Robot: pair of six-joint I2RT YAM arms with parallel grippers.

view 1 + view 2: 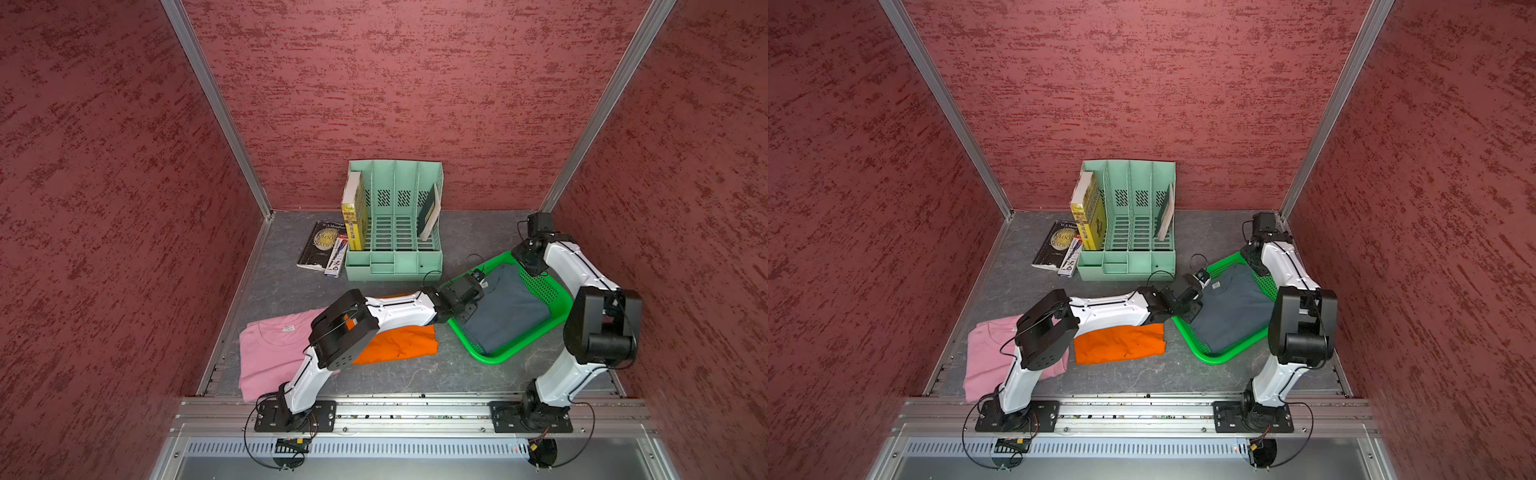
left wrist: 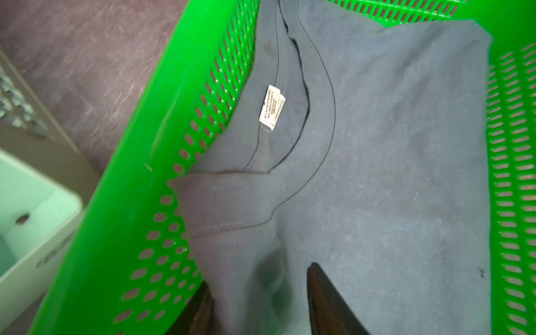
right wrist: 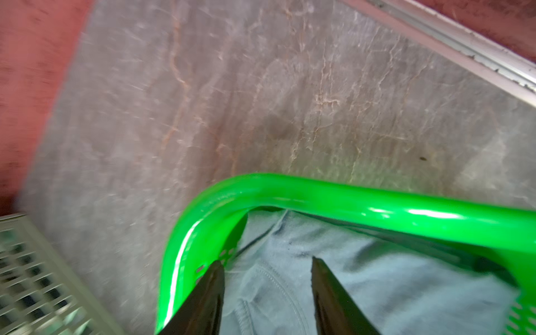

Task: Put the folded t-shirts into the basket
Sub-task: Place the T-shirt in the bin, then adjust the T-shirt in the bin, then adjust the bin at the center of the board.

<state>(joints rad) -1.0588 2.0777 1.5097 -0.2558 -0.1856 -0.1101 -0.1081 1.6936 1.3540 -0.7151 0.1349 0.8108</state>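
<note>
In both top views, the grey shirt is seen lying flat inside the green basket. The orange shirt and the pink shirt are seen on the table, the orange one near the basket and the pink one farther off, partly hidden by the left arm.

In the left wrist view, the left gripper is shown with its fingers spread apart, a fold of the grey shirt bunched between them beside the basket wall.

In the right wrist view, the right gripper is shown spread above the grey shirt, just inside the basket's rim.
</note>
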